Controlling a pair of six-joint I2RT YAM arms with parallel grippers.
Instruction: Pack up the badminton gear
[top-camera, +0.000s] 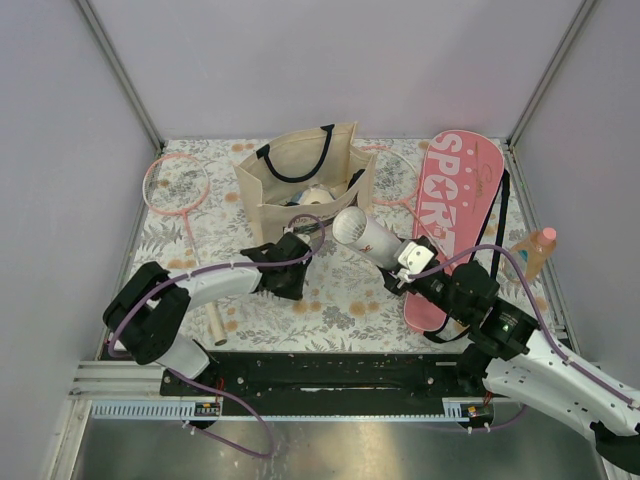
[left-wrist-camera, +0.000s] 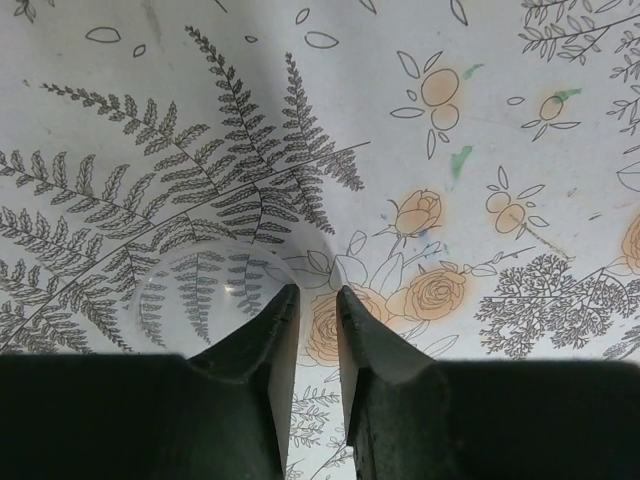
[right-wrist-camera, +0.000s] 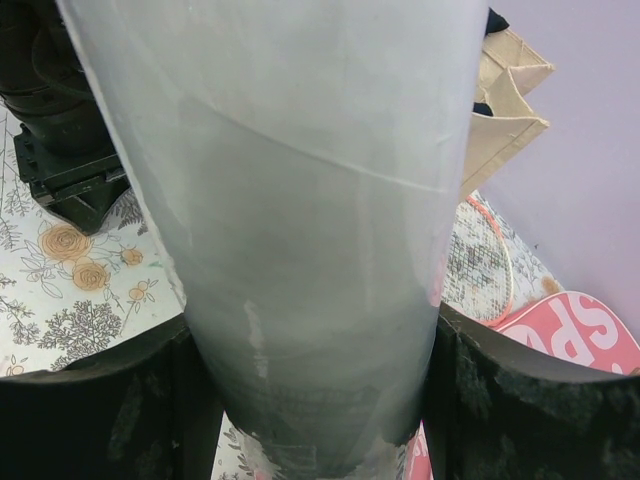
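My right gripper (top-camera: 405, 262) (right-wrist-camera: 315, 400) is shut on the long white tube (top-camera: 362, 235) (right-wrist-camera: 300, 200) and holds it tilted, its open end toward the beige tote bag (top-camera: 300, 170). My left gripper (top-camera: 290, 265) (left-wrist-camera: 315, 300) is low over the tablecloth in front of the bag. Its jaws stand nearly together, pinching the rim of a clear round lid (left-wrist-camera: 195, 290). One pink racket (top-camera: 178, 185) lies at the back left. The second racket (top-camera: 395, 175) lies to the right of the bag. The pink SPORT cover (top-camera: 455, 210) lies at the right. Something white (top-camera: 318, 195) shows inside the bag.
A clear bottle with a pink cap (top-camera: 535, 250) lies at the right edge beside the cover's black strap (top-camera: 500, 225). The first racket's handle end (top-camera: 213, 325) lies by my left arm. Walls close in the table on three sides.
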